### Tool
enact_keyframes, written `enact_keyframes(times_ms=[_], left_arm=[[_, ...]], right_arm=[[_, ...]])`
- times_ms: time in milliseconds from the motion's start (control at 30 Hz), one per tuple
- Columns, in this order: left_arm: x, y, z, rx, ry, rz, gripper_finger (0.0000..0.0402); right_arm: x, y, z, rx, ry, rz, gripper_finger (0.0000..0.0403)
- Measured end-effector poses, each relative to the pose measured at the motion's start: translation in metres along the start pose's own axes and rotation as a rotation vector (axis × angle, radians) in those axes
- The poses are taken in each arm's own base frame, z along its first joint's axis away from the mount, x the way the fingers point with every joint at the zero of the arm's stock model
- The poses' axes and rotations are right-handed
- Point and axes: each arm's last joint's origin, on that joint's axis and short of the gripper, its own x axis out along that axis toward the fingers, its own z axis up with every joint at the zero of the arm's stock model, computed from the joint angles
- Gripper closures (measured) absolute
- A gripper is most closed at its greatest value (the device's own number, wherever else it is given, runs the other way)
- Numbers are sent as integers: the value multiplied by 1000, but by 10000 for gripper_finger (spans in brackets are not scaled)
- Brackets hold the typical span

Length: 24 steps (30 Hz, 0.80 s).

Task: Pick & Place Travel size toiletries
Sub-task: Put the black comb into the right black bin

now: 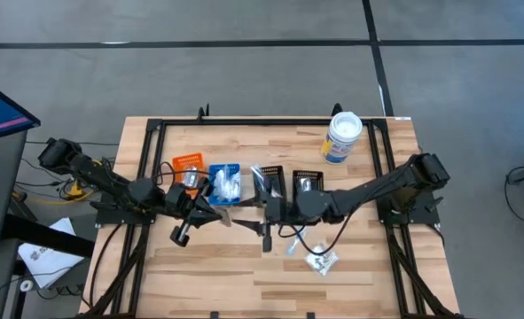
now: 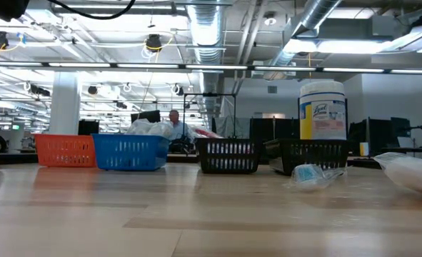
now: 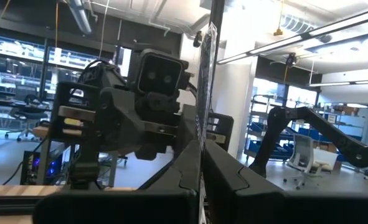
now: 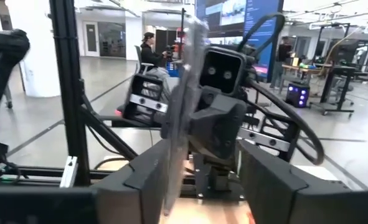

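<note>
A slim clear-wrapped toiletry packet (image 3: 203, 74) stands on edge between my two grippers, above the table's middle. My left gripper (image 1: 230, 215) is shut on it. My right gripper (image 1: 257, 215) faces it from the table's right with its fingers open. In the right wrist view the packet (image 4: 182, 93) stands inside that gap, close beside one finger (image 4: 140, 180). More toiletries lie on the table near the front: a silvery sachet (image 1: 322, 260) and a slim stick (image 1: 293, 244). White packets fill the blue bin (image 1: 224, 182). My left gripper pinches the clear packet's lower end (image 3: 202, 163) between its two shut fingers, coming level from the table's left. The packet rises upright above the fingers, edge-on to the camera and clear of the table. My right gripper: whether its finger touches the packet (image 4: 174, 162), I cannot tell.
An orange bin (image 1: 188, 168), the blue bin and two black bins (image 1: 269, 182) (image 1: 308, 182) stand in a row behind the grippers. A white tub with a blue label (image 1: 342, 137) is at the back right. In the low view a clear packet (image 2: 312, 175) lies before the black bins.
</note>
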Motion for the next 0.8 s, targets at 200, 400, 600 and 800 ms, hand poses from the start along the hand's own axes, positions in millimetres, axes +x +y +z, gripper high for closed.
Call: enact_keyframes(times_ms=[200, 400, 600, 800], left_arm=[[0, 2, -1, 50, 5, 50, 401], [1, 3, -4, 114, 28, 101, 401], [1, 4, -4, 114, 22, 120, 401], [0, 4, -4, 114, 21, 133, 401]], right_arm=[[3, -3, -3, 32, -9, -9, 177], [5, -7, -3, 46, -14, -19, 160], [6, -9, -4, 62, -8, -21, 185], [6, -11, -5, 61, -6, -26, 248]])
